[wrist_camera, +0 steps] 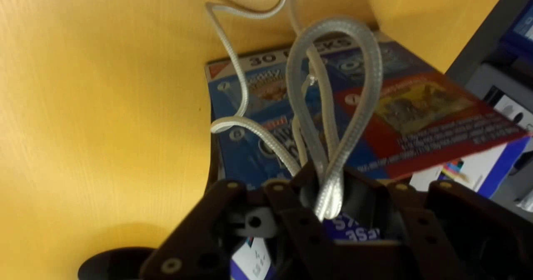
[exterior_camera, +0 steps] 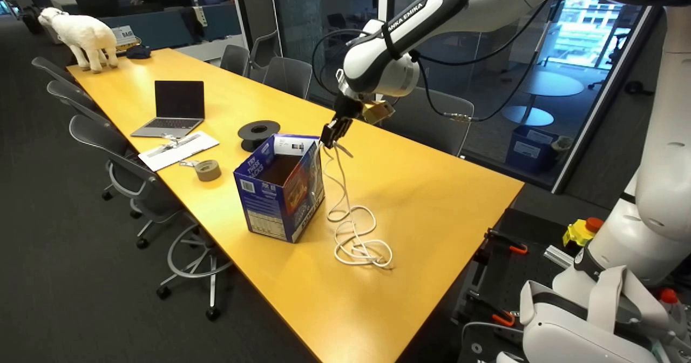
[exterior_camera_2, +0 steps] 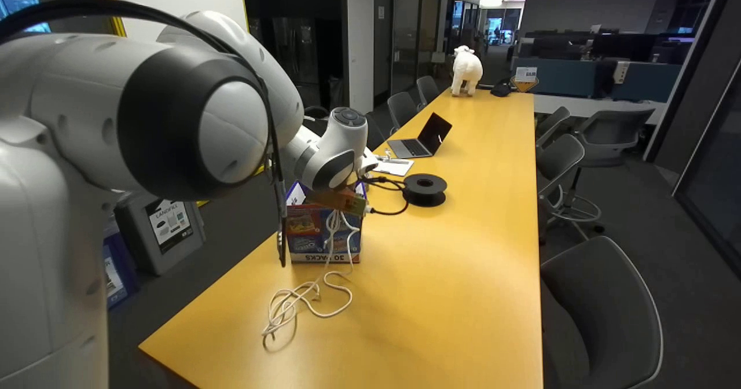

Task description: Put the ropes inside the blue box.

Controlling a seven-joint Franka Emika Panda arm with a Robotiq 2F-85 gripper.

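Office tbl. (exterior_camera: pixel 432 201), yellow: ropes (wrist_camera: pixel 333 173) & blue box (exterior_camera: pixel 268 206)

Ropes: pale, looped; upper part clenched in gripper (exterior_camera: pixel 329 140) nr. box edge, remainder hanging outside, coiled on tbl.
Blue box: upright, open-topped.
Dk. spool (exterior_camera_2: pixel 424 193): nr. box.

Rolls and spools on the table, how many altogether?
2: the tape roll by the white sheet, and the black spool near the blue box, which may hide others.

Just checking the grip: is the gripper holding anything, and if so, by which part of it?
Yes: white rope, pinched by the gripper at the bunched base of a loop. More of it lies on the table.
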